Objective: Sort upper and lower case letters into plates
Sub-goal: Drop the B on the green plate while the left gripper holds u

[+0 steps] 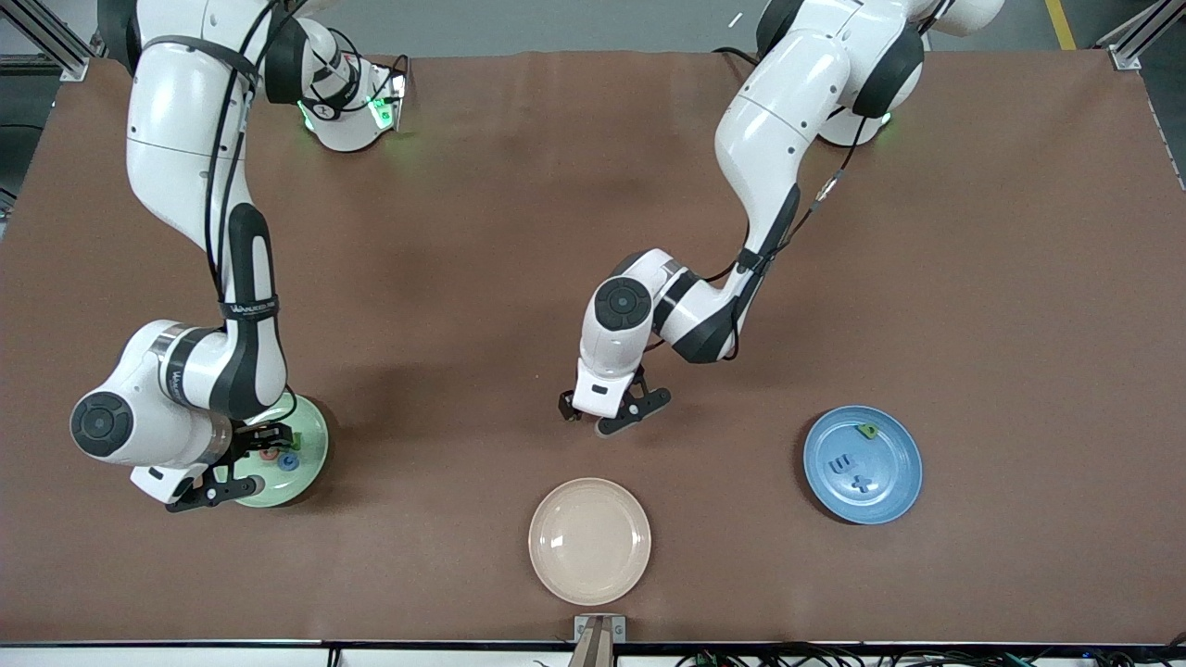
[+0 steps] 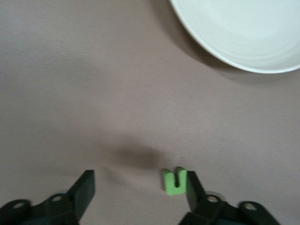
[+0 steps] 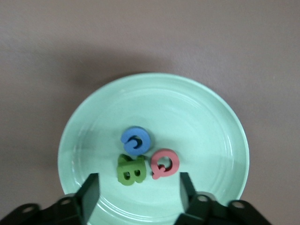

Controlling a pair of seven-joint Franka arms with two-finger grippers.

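My right gripper (image 1: pixel 246 460) hangs open over the mint green plate (image 1: pixel 312 434), nothing between its fingers. In the right wrist view that plate (image 3: pixel 211 122) holds a blue G (image 3: pixel 135 140), a green B (image 3: pixel 131 170) and a red Q (image 3: pixel 164 163), all just ahead of the gripper (image 3: pixel 138 192). My left gripper (image 1: pixel 607 417) is low over the bare table, farther from the front camera than the cream plate. Its fingers stand open, and a small green letter u (image 2: pixel 175 181) lies on the table right against one finger (image 2: pixel 193 185). The blue plate (image 1: pixel 897 454) holds a green letter (image 1: pixel 868 430) and two blue letters (image 1: pixel 841 462).
A cream-beige plate (image 1: pixel 589 540) with nothing in it sits near the table's front edge, between the two other plates; its rim (image 2: pixel 243 33) shows in the left wrist view. Brown table surface (image 1: pixel 463 278) stretches between the arms.
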